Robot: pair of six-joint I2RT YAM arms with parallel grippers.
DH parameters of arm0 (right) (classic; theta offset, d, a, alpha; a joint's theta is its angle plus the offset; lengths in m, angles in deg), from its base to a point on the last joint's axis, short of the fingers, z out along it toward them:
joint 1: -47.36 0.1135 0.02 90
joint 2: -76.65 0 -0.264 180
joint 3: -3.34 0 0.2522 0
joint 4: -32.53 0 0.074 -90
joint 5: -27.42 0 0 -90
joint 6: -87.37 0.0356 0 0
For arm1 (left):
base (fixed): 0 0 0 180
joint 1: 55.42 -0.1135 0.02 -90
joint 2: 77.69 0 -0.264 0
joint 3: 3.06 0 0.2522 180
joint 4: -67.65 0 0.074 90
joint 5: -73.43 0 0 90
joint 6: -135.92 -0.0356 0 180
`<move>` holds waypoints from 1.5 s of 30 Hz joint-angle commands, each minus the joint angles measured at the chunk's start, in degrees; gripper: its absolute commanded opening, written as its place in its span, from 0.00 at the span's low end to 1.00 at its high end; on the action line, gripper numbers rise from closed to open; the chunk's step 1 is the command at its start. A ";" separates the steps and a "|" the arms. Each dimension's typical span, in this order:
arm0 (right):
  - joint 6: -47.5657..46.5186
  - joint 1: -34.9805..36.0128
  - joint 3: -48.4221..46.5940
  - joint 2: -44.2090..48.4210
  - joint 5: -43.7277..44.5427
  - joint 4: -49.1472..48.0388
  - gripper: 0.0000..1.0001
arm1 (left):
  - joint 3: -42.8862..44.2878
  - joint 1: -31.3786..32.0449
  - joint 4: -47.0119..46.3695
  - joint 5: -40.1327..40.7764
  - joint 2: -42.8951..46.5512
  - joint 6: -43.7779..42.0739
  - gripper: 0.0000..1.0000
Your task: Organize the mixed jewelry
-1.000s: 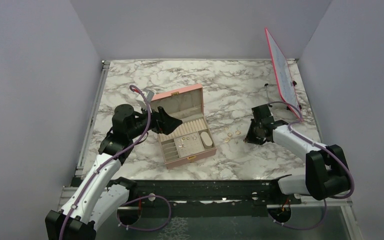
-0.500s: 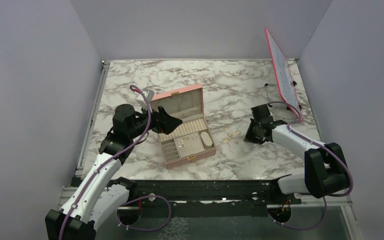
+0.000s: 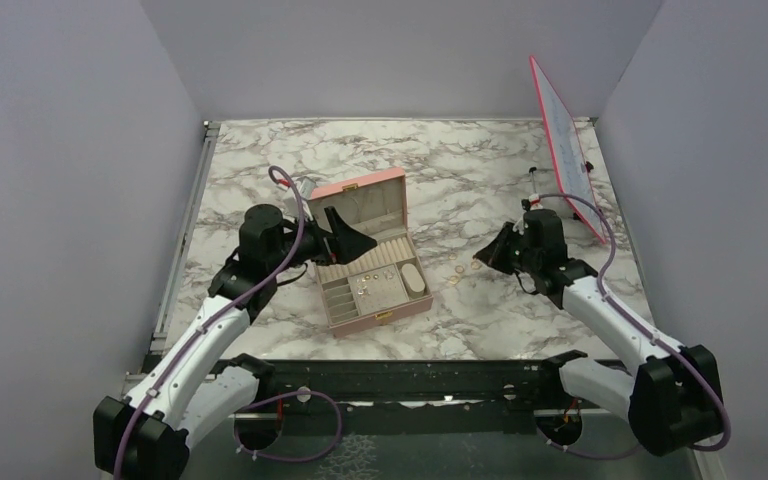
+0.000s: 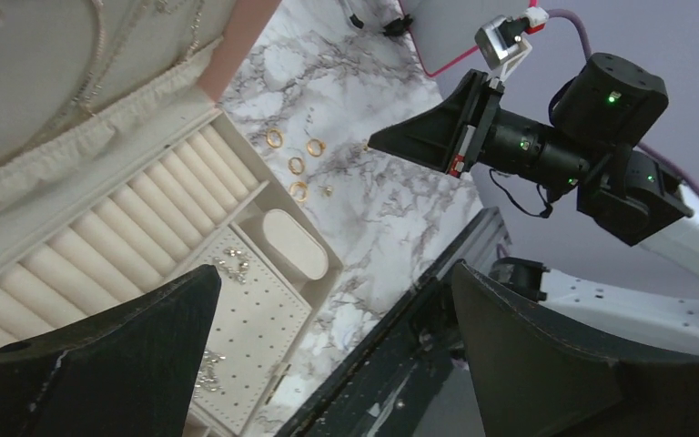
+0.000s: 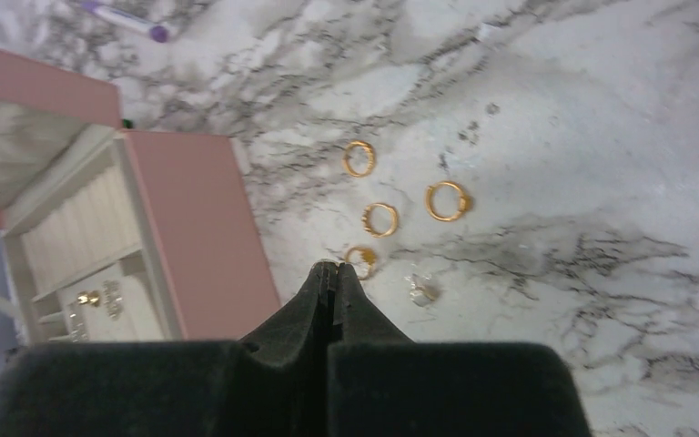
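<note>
Several tiny gold rings (image 3: 465,270) lie on the marble table right of the open pink box (image 3: 375,311); they also show in the right wrist view (image 5: 380,218) and the left wrist view (image 4: 297,165). A small silvery earring piece (image 5: 421,289) lies beside them. My right gripper (image 3: 482,255) hovers above the rings, its fingers pressed together (image 5: 329,267) with a tiny pale glint pinched at the tips. My left gripper (image 3: 345,240) is open and empty (image 4: 337,282) above the box's beige trays. Small earrings (image 4: 227,266) sit on the box's dotted pad.
The box lid (image 3: 360,200) stands open toward the back. A pink-framed whiteboard (image 3: 565,140) leans against the right wall. A purple-tipped pen (image 5: 127,18) lies behind the box. The table's black front rail (image 3: 410,380) runs along the near edge.
My right gripper has lifted off the table beside the rings and its arm has swung right and up. My left gripper has shifted slightly right over the box.
</note>
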 commanded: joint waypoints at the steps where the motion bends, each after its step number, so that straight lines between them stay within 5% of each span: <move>1: -1.57 0.36 1.55 3.70 -9.08 -11.71 0.01 | 0.30 3.07 -4.14 2.09 -1.61 10.17 0.99; 11: 0.21 5.09 6.07 8.06 -20.14 -33.57 0.01 | 0.04 15.58 -10.80 9.89 -9.42 27.08 0.98; 17: 0.84 8.06 7.95 7.89 -23.19 -44.03 0.01 | -2.59 19.54 -23.27 11.41 -13.76 41.09 0.83; 28: -0.01 9.98 9.33 6.78 -30.70 -56.25 0.01 | -1.65 21.35 -28.55 13.73 -17.47 48.18 0.70; 37: -2.92 10.82 9.32 5.96 -34.99 -59.61 0.01 | -2.06 21.35 -34.10 12.30 -19.23 52.00 0.71; 45: -4.35 11.00 9.68 5.70 -34.47 -61.21 0.01 | -3.58 21.35 -36.19 11.34 -19.38 53.73 0.56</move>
